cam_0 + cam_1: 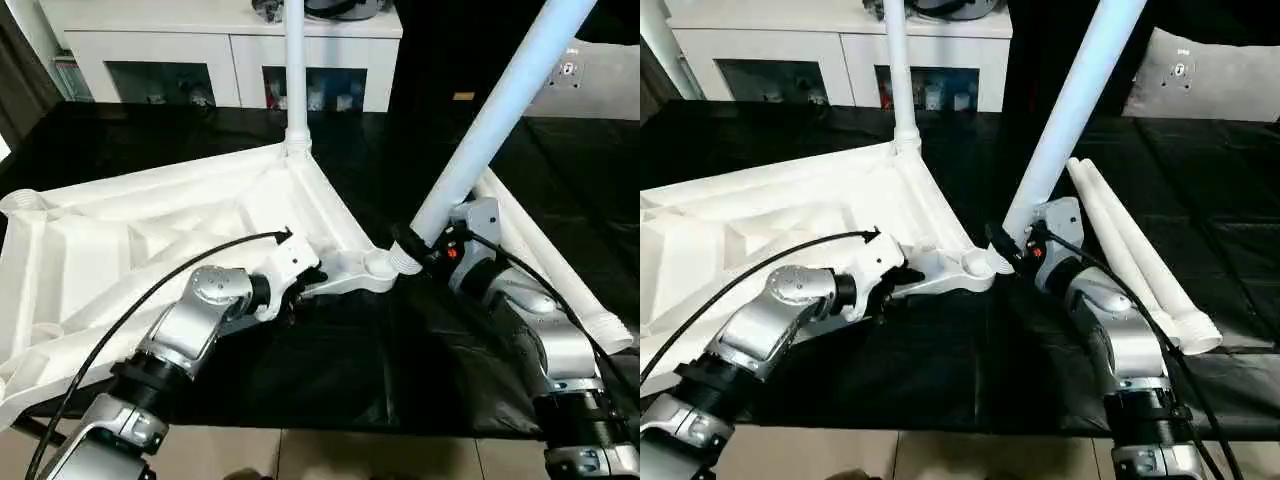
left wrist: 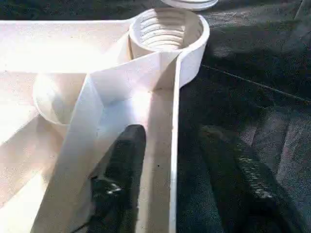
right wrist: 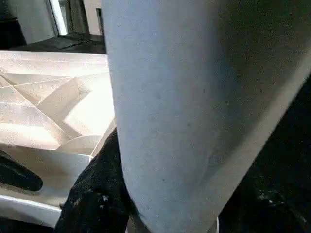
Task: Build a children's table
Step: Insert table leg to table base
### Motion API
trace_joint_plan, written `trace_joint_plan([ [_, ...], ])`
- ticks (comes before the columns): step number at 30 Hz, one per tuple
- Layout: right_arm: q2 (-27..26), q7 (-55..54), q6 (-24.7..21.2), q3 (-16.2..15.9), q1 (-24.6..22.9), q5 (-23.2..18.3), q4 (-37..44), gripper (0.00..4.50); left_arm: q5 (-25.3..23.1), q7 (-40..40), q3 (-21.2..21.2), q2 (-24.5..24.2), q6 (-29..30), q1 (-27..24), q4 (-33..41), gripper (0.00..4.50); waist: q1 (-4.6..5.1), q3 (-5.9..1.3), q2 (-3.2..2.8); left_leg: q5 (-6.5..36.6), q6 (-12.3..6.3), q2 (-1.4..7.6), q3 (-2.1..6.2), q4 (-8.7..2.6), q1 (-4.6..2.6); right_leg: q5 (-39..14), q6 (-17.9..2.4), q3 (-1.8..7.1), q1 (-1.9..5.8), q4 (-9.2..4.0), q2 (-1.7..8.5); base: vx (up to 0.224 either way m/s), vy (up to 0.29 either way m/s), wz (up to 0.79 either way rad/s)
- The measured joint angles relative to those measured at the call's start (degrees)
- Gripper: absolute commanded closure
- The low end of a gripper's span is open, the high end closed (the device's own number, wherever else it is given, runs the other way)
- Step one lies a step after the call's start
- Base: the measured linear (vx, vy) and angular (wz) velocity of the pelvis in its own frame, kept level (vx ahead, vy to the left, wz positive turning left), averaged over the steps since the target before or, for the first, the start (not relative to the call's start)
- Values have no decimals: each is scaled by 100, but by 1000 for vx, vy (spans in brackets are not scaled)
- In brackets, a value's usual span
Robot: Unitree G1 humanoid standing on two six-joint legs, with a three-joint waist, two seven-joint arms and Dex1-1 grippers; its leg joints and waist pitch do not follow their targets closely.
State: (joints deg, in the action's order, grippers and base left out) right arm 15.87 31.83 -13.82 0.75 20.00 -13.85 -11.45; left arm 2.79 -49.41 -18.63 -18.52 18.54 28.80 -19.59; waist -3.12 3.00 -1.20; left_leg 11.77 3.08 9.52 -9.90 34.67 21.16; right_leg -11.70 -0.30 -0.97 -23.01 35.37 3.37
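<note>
The white table top [image 1: 120,240] lies upside down on a black cloth, ribbed underside up. One white leg [image 1: 295,70] stands upright in the far corner socket. My right gripper [image 1: 420,245] is shut on a second leg [image 1: 500,110], which leans to the right with its lower end at the near corner socket [image 1: 382,262]. In the left wrist view this threaded socket [image 2: 194,39] has nothing inside it. My left gripper [image 1: 300,290] is open astride the top's rim just left of that socket, with one finger [image 2: 124,160] inside the wall and the other outside.
Two loose white legs [image 1: 1130,240] lie side by side on the cloth at the right, past my right arm. A white cabinet with dark glass doors [image 1: 230,50] stands behind. The black cloth [image 1: 330,370] ends near the picture's bottom at the floor.
</note>
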Motion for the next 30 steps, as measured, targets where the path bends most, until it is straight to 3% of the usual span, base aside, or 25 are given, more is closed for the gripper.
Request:
trace_joint_plan([
  [8,2,87,-44,-13,0,0,0,260,-14,-32,21,18,-163,35,-155,343,-9,0,0,0,0,0,0,1,-2,0,-1,0,2,0,0,0,0,0],
  [11,16,116,-52,-27,0,1,0,260,-53,-38,-2,15,-223,60,-219,351,-7,-1,-2,1,3,0,0,2,-9,2,-2,0,10,0,0,0,0,0],
  [19,76,380,-234,-181,115,-1,2,260,-476,-101,-306,-141,-511,266,-449,432,46,-27,-42,-6,28,0,0,0,-18,21,-3,2,17,1,0,0,0,0],
  [25,282,841,-579,-372,494,-86,16,260,-472,-248,-287,-145,-633,352,-632,447,75,-27,-45,-14,28,0,0,0,-15,30,-4,2,18,-3,0,0,0,0],
  [30,434,1258,-849,-594,537,-148,8,260,-408,-492,-268,-200,-777,352,-659,450,68,-27,-45,-14,25,1,0,-6,0,30,-4,-2,6,-12,0,0,0,0],
])
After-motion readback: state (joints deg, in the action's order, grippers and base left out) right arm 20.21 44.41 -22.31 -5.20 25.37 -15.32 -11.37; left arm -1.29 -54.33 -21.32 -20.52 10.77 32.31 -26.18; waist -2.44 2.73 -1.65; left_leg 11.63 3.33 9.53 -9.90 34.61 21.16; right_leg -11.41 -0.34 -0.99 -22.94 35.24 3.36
